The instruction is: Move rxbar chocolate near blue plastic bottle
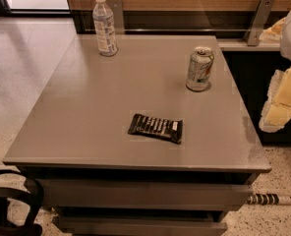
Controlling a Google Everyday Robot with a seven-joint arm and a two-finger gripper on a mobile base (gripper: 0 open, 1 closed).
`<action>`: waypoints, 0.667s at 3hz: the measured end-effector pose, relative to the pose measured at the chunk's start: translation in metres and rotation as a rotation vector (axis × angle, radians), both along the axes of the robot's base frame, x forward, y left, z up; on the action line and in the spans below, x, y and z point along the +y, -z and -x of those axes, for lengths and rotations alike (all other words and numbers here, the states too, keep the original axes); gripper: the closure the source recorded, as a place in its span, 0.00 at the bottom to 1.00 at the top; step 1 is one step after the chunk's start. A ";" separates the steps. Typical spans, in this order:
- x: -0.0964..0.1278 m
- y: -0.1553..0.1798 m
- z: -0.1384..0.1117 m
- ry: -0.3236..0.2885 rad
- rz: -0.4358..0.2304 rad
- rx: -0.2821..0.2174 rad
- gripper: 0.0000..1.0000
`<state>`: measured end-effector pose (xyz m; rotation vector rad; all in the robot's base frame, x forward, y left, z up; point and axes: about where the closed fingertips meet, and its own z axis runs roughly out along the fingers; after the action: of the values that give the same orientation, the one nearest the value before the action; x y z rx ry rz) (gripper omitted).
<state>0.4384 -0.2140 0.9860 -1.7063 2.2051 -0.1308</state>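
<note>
The rxbar chocolate (156, 128), a flat black wrapped bar with white lettering, lies flat on the grey table (86, 112) towards the front, a little right of the middle. The blue plastic bottle (104, 25), clear with a white cap and a pale label, stands upright at the table's far left corner. My gripper (281, 102), pale yellow and white, hangs at the right edge of the view, off the table's right side. It is well apart from the bar and holds nothing that I can see.
A silver soda can (200, 69) stands upright at the table's right, between the bar and the back edge. A wood-panelled wall with metal brackets (258, 19) runs behind the table. A black curved object (17, 200) is at the bottom left. A striped rod (271, 199) lies on the floor.
</note>
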 end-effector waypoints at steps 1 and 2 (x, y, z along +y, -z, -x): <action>0.000 0.000 0.000 0.000 0.000 0.000 0.00; 0.001 0.001 0.001 -0.001 -0.040 -0.013 0.00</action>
<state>0.4378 -0.2128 0.9847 -1.6806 2.1825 -0.0961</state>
